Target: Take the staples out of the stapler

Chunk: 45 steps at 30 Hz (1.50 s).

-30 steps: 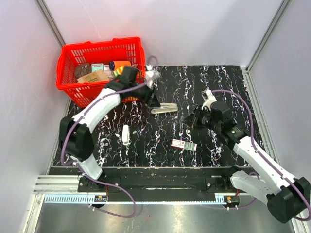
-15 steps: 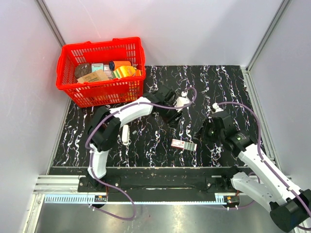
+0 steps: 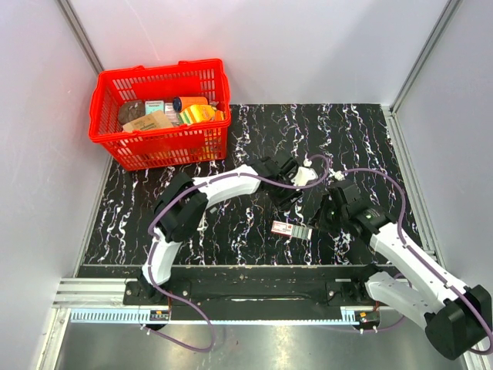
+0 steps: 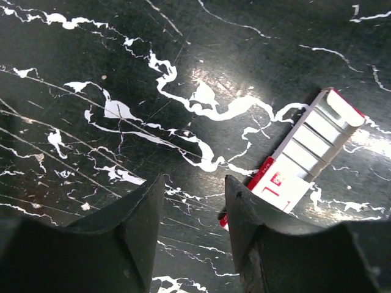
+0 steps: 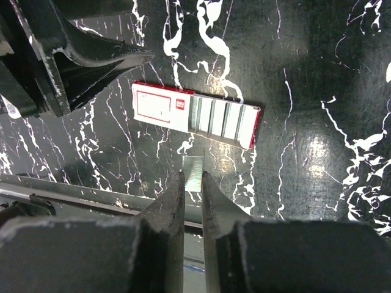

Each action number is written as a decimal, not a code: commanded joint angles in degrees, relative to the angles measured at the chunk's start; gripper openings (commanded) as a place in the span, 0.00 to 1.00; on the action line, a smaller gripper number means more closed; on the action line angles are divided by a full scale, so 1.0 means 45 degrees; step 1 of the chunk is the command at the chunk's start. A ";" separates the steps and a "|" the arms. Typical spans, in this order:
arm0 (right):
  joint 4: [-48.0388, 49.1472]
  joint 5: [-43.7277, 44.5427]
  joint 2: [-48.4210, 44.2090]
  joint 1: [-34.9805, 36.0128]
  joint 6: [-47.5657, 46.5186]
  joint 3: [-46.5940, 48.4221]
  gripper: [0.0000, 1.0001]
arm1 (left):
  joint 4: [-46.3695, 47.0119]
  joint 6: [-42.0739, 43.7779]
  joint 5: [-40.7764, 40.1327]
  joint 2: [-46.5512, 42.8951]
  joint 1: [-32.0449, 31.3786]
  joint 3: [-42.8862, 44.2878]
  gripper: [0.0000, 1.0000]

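- Black, white-veined marble-patterned tabletop (image 4: pixel 91 61) lies under both tools, which meet near its middle.
- The dark-fingered left gripper (image 4: pixel 192 183) hangs low over the surface. Its jaws stand about halfway apart with nothing between them, and only bare tabletop shows in the gap.
- A small flat red-and-white labelled box (image 4: pixel 305 149) lies just to the right of the left gripper's right finger (image 4: pixel 244 207). Whether its near corner touches that finger cannot be told.
- The right gripper (image 5: pixel 193 180) has its jaws drawn almost together, pinching a thin silver metal strip (image 5: pixel 193 165) that pokes out past the fingertips.
- In the right wrist view the box lies crosswise directly ahead of the right gripper. The strip's free end appears just short of the box's long edge, and the left gripper's fingers stand ahead and to the left.
- A red plastic mesh basket (image 3: pixel 169 146) holding assorted packets stands well apart from both grippers, far off to the left gripper's left.
- The slim grey-silver stapler cannot be made out in any view, so where it lies cannot be told.
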 commanded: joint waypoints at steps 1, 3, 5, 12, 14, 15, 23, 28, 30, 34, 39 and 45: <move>0.0357 0.0506 0.0278 0.0074 0.0283 0.0107 0.04 | 0.0886 -0.0062 -0.1821 -0.0661 -0.0261 -0.0667 0.48; 0.0493 0.0448 0.0414 0.0075 0.0342 0.0009 0.04 | 0.0908 -0.0042 -0.2095 -0.0740 -0.0301 -0.1020 0.48; 0.0650 0.0389 0.0571 0.0075 0.0400 -0.0050 0.04 | 0.0985 -0.0061 -0.2310 -0.0837 -0.0301 -0.1429 0.46; 0.1860 0.0329 0.0884 0.0094 0.0537 -0.0401 0.02 | 0.1396 -0.0041 -0.2253 -0.1443 -0.0418 -0.2544 0.43; 0.1978 0.0661 0.0826 0.0094 0.0538 -0.0518 0.01 | 0.1415 -0.0100 -0.2098 -0.1541 -0.0476 -0.2681 0.43; 0.2036 0.0682 0.0825 0.0094 0.0518 -0.0577 0.01 | 0.1416 -0.0158 -0.2039 -0.1560 -0.0496 -0.2739 0.43; 0.2446 0.1053 0.1547 0.0172 0.0108 -0.0792 0.00 | 0.1377 -0.0120 -0.1355 -0.2282 -0.1022 -0.3384 0.43; 0.2760 0.1092 0.1996 0.0347 0.0030 -0.0851 0.00 | 0.1240 0.0094 -0.1451 -0.2634 -0.1238 -0.3658 0.44; 0.2798 0.1209 0.2211 0.0484 -0.0087 -0.0792 0.00 | 0.1162 0.0211 -0.1860 -0.2635 -0.1200 -0.3483 0.45; 0.2760 0.1501 0.2855 0.0933 -0.0205 -0.0577 0.00 | 0.0519 0.0154 -0.2252 -0.2712 -0.0655 -0.2644 0.49; 0.2702 0.2282 0.3461 0.2025 0.0049 -0.0382 0.01 | -0.0477 0.0504 -0.2799 -0.3784 0.0906 -0.1277 0.64; 0.2506 0.3220 0.3677 0.3140 0.0654 -0.0264 0.01 | -0.1375 0.0037 -0.1474 -0.5406 0.3386 -0.0767 0.99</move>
